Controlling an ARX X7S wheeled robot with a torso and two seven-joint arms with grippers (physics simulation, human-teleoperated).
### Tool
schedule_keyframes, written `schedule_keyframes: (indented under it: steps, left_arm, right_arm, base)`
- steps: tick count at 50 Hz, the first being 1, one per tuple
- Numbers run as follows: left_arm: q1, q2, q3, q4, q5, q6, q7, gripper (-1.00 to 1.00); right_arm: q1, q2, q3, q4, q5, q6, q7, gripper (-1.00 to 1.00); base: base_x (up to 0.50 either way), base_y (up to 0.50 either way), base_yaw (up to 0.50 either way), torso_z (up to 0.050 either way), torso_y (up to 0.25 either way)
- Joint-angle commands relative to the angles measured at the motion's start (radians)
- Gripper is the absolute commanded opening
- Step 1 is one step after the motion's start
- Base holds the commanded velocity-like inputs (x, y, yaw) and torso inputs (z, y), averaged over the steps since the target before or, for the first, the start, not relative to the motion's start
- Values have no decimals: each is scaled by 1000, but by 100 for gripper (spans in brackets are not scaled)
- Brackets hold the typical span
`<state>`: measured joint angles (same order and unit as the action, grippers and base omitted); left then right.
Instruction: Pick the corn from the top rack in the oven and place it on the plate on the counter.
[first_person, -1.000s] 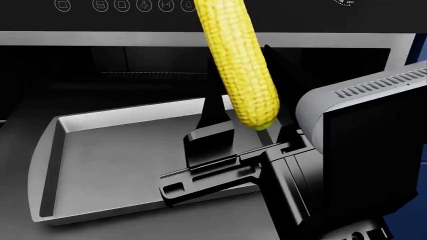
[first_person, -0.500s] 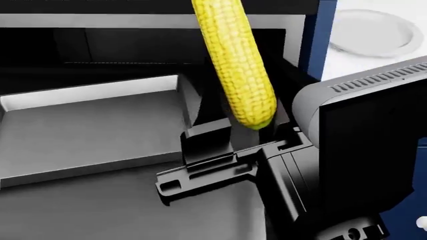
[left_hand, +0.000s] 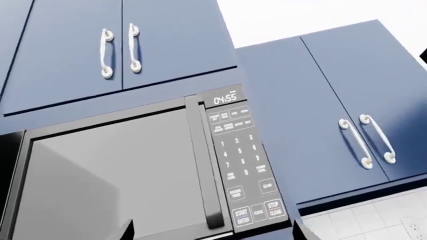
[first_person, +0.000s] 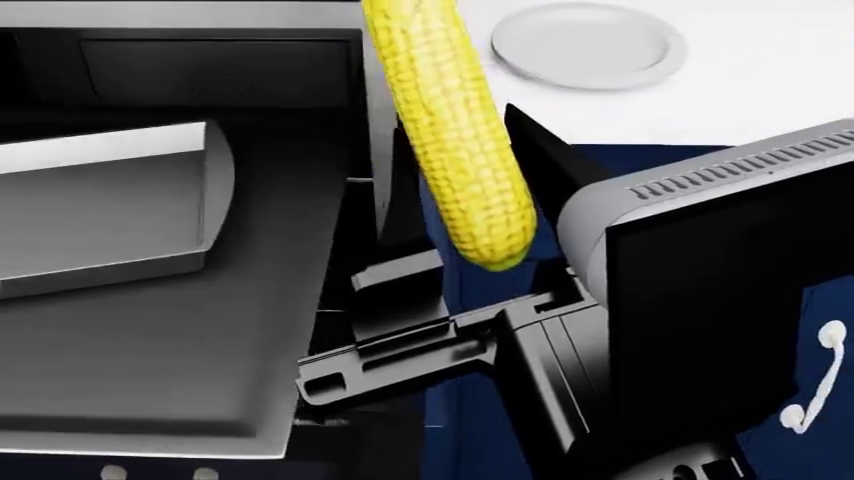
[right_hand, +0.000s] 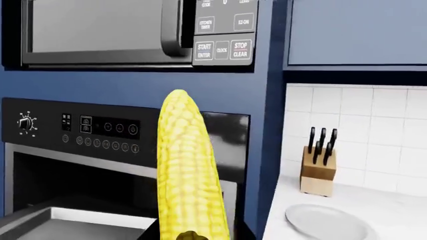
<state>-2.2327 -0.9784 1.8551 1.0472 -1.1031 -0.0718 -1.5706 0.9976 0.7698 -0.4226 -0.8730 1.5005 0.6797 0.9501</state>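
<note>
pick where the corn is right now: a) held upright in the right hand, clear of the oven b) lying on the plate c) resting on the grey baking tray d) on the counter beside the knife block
a: the corn stands nearly upright with its lower end clamped in the right hand, while the plate on the counter is bare and the baking tray holds nothing.

- Even, soft rendered light throughout; every view is sharp, with no blur or edge distortion.
- The oven (first_person: 160, 60) cavity is near black.
- The corn (first_person: 454, 150) is bright and evenly lit.
- The plate (first_person: 587, 45) looks washed out against the pale counter (first_person: 774, 70).
- A soft sheen lies on the microwave door (left_hand: 107, 175).
</note>
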Motion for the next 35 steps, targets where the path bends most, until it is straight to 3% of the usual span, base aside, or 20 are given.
schedule_keyframes:
  steps: [1,8,35]
  left_arm:
    - [11,-1,4,0,8,2,0,100]
    - [-36,-10,56,0,13,32,0,100]
    - [35,13,-45,0,-7,-16,0,100]
  right_arm:
    - [12,-19,-12,-3,-10,16,11,-100]
    - [23,-37,-34,-13,-10,30,26,-100]
    - [-9,-36,-43,-19,-44,23,0,-100]
  base:
    - [0,-500,0,0,0]
    - [6,-500,0,0,0]
    - [112,-500,0,0,0]
